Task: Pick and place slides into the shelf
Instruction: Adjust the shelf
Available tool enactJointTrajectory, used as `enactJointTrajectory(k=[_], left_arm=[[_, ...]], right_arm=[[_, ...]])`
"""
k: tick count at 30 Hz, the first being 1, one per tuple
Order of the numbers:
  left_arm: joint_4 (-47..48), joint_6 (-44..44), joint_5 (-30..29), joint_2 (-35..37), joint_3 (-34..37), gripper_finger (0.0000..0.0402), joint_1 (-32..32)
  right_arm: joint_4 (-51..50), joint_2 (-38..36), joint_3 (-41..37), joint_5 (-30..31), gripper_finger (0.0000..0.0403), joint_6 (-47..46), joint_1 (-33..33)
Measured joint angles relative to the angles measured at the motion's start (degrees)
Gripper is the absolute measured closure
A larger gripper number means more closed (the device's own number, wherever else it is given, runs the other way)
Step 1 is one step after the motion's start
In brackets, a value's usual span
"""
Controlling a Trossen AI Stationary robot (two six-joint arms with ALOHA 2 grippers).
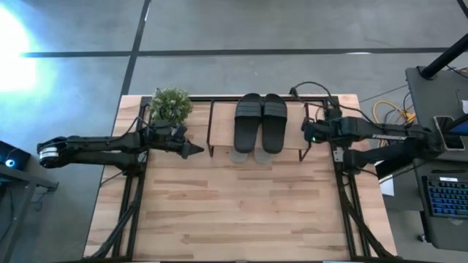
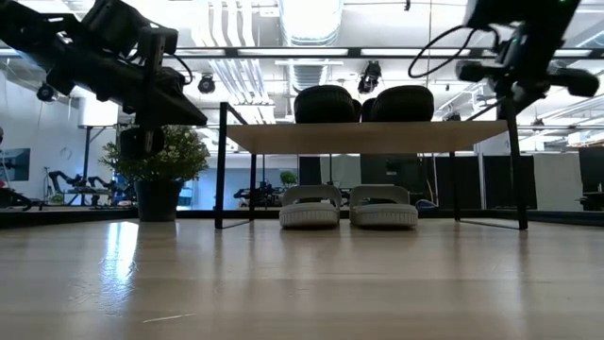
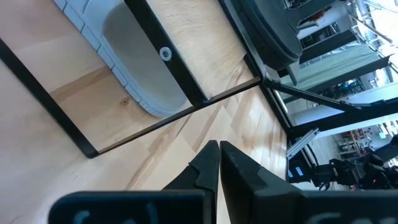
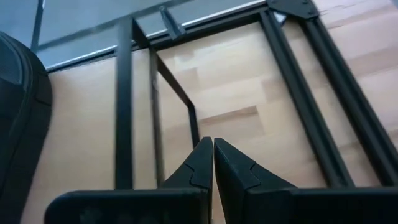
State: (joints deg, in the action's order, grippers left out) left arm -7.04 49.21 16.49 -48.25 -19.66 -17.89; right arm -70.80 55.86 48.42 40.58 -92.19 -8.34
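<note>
The shelf (image 1: 295, 120) stands at the table's far middle, its light wood board (image 2: 363, 136) on thin black legs. The black pair of slides (image 1: 261, 121) lies side by side on the board (image 2: 363, 104). The pale grey-green pair (image 2: 344, 207) rests sole down on the tabletop under the board, and only its ends (image 1: 251, 155) peek out from above. My left gripper (image 1: 199, 150) hovers shut just left of the shelf, and its wrist view shows one grey slide (image 3: 134, 65). My right gripper (image 1: 305, 134) hovers shut at the shelf's right end (image 4: 213, 144).
A small potted plant (image 1: 172, 106) stands at the far left beside the left arm (image 2: 156, 170). Black frame rails (image 1: 344, 197) run along both table sides. Bare wood (image 1: 241, 212) stretches from the shelf to the near edge. A desk with a keyboard (image 1: 447, 197) sits beyond the right edge.
</note>
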Motion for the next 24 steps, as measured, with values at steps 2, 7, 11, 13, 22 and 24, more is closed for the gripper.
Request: enactJointTrajectory(k=[2, 7, 11, 13, 22, 24], left_arm=[[0.0, 0.0, 0.0, 0.0, 0.0, 0.0402, 0.0], [0.0, 0.0, 0.0, 0.1, 0.1, 0.0402, 0.0], [0.0, -0.1, 0.0, 0.1, 0.1, 0.0402, 0.0], [0.0, -0.3, 0.0, 0.2, 0.1, 0.0402, 0.0], [-0.1, -0.6, 0.0, 0.2, 0.1, 0.0402, 0.0], [-0.2, -0.6, 0.0, 0.2, 0.1, 0.0402, 0.0]], right_arm=[[3.5, 0.7, 0.0, -1.5, 0.0394, 5.1, -3.1], [7.2, 1.9, 0.0, -2.7, 0.0394, 11.7, -8.4], [10.1, 2.9, 0.0, -5.0, 0.0394, 16.6, -10.4], [12.9, 3.7, 0.0, -6.3, 0.0394, 20.1, -11.1], [18.0, 7.8, 0.0, -9.8, 0.0394, 22.8, -11.7], [17.7, 8.0, 0.2, -9.3, 0.0394, 22.2, -11.7]])
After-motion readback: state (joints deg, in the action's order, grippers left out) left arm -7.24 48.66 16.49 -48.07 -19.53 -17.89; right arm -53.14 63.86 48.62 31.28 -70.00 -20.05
